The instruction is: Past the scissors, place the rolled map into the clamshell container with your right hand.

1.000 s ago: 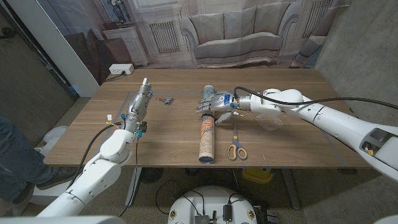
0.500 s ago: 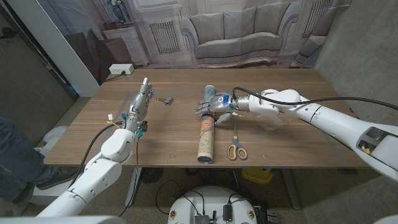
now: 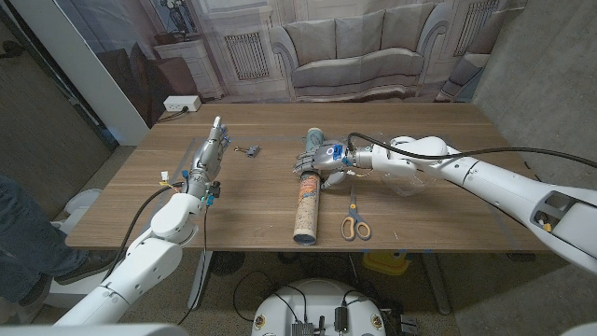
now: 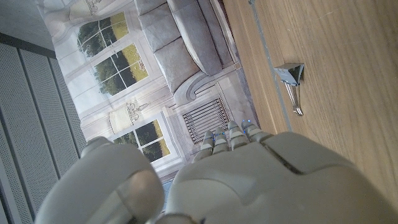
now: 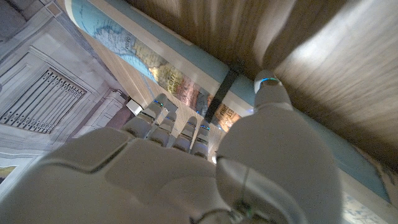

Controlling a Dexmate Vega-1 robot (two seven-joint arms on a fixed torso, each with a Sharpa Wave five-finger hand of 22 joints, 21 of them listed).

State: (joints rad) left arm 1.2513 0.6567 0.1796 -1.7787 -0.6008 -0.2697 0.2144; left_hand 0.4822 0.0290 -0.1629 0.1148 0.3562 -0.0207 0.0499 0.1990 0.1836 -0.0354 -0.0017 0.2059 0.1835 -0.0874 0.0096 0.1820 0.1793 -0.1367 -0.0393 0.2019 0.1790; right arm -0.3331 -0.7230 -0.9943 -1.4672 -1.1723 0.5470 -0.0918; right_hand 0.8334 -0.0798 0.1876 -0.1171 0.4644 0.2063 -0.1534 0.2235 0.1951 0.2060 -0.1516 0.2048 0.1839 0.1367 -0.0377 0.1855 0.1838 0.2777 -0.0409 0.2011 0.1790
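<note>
The rolled map (image 3: pixel 309 201), a long tube printed with a map and bound by a dark band, lies on the wooden table (image 3: pixel 252 205) at mid-table, one end toward me. My right hand (image 3: pixel 322 159) is on its far part, fingers on one side and thumb on the other; the right wrist view has the rolled map (image 5: pixel 186 81) running between the fingers (image 5: pixel 174 121) and the thumb. The scissors (image 3: pixel 353 222), with yellow handles, lie just right of the map's near end. A clear clamshell container (image 3: pixel 410 189) sits under my right forearm. My left hand (image 3: pixel 211 149) stands at far left, fingers straight, holding nothing.
A binder clip (image 3: pixel 250 149) lies right of my left hand, and the binder clip (image 4: pixel 291 78) sits beyond that hand's fingertips. A person's leg (image 3: pixel 19 229) is at the left edge, off the table. A white power strip (image 3: pixel 182 104) sits past the far left corner.
My right hand has edged left on the map, and the map's near end has swung slightly left. My left hand has not moved.
</note>
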